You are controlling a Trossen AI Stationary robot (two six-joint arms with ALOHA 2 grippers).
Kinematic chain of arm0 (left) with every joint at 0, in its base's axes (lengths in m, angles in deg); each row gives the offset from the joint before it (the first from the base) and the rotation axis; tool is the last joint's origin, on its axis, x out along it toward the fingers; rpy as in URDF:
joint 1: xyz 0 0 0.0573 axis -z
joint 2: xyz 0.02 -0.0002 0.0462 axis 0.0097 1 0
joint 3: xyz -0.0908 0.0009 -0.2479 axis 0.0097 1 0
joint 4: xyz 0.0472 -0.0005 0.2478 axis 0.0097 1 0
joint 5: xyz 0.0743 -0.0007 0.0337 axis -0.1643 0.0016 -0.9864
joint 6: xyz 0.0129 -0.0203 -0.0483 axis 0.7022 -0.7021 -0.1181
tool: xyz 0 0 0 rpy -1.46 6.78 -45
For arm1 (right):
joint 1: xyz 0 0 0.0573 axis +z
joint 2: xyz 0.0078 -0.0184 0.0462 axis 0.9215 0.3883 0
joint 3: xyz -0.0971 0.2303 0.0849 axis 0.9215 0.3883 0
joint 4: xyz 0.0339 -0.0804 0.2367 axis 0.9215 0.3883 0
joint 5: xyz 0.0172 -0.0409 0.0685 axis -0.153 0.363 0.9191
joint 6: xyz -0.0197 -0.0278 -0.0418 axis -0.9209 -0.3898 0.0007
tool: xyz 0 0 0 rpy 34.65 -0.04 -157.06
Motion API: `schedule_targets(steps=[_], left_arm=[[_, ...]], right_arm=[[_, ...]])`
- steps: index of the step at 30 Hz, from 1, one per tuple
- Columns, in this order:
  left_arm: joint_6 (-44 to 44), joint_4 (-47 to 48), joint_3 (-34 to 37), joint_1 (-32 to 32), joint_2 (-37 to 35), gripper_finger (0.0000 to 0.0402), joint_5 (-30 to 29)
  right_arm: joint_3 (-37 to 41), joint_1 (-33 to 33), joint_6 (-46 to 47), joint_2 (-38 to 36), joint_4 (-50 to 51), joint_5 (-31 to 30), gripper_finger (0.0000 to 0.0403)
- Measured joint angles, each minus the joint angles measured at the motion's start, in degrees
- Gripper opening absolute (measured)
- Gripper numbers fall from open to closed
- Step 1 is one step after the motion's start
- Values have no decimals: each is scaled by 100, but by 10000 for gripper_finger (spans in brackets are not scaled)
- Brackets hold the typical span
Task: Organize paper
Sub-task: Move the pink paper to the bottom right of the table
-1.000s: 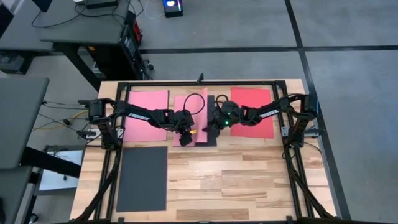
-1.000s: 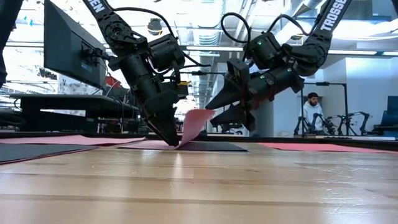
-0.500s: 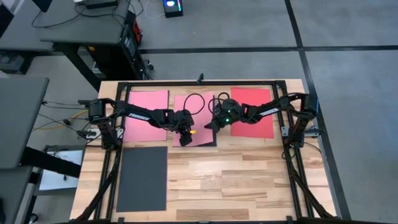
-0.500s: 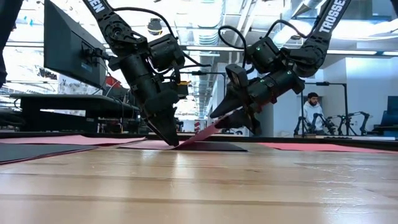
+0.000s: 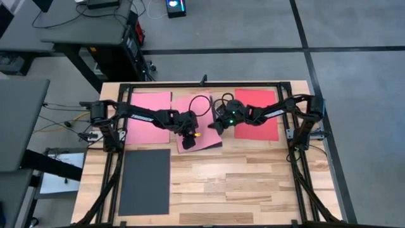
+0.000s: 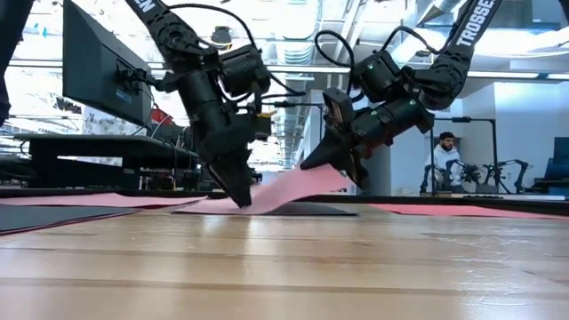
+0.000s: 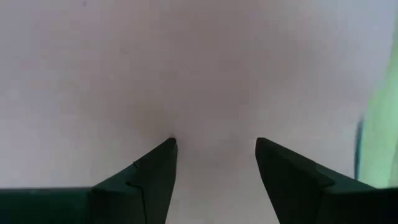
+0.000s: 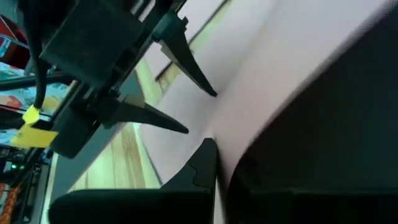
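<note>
A pink sheet of paper [image 5: 201, 117] lies mid-table at the far side, on top of a black sheet [image 5: 214, 145] that shows along its near edge. My left gripper [image 5: 188, 138] stands open on the pink sheet's near left part. My right gripper [image 5: 217, 125] is shut on that sheet's right edge, which is raised off the table. A second pink sheet [image 5: 150, 117] lies flat to the left, a red sheet [image 5: 256, 114] flat to the right, and another black sheet [image 5: 144, 180] at the near left. My left gripper sets both open fingertips [image 7: 168, 149] down on the pink sheet's upper face, near its near left corner [image 6: 233, 204]. The fingers slant down from above and from the left. That part of the sheet lies on the table. My right gripper pinches the pink sheet's right edge [image 6: 333, 176] between its two fingers, a single layer. The fingers slant down from the table's right. The edge is lifted clear, and the sheet slopes down leftward to the table at my left gripper's tips.
A black frame [image 5: 202, 85] runs along the table's far edge and down both sides. The near half of the wooden table top [image 5: 240, 183] is bare beside the black sheet. A person [image 6: 447, 164] stands far back in the room.
My right gripper has shut on the pink sheet's free right edge. That edge had curled upright beside my left gripper's tips; now the sheet stretches out in a low slope over the black sheet. The left part has turned slightly.
</note>
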Motion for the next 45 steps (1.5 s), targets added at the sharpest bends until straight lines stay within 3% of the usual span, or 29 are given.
schedule_targets(steps=[7,13,18,23,29,35,40,45], left_arm=[[5,420,-145,151,-440,201,-537],[-17,648,-154,387,-1030,201,-1141],[-49,690,-163,587,-1364,201,-1484],[-146,712,-163,798,-1400,201,-1490],[-420,702,-163,1138,-1356,201,-1490],[-744,560,-165,1552,-1359,201,-1488],[-928,394,-165,1854,-1359,201,-1488],[-963,227,-165,2105,-1359,201,-1486]], right_arm=[[-2,61,-3,-835,566,2,0],[-2,319,-66,-1892,1946,-257,0],[-2,982,126,-2861,2954,-839,0],[29,2073,841,-3779,3646,-1794,0],[456,3956,2811,-4558,4730,-3739,0],[872,5876,5789,-4335,5626,-5162,0],[918,6825,7696,-3519,5719,-5551,0],[789,7306,9114,-2430,5689,-5218,0]])
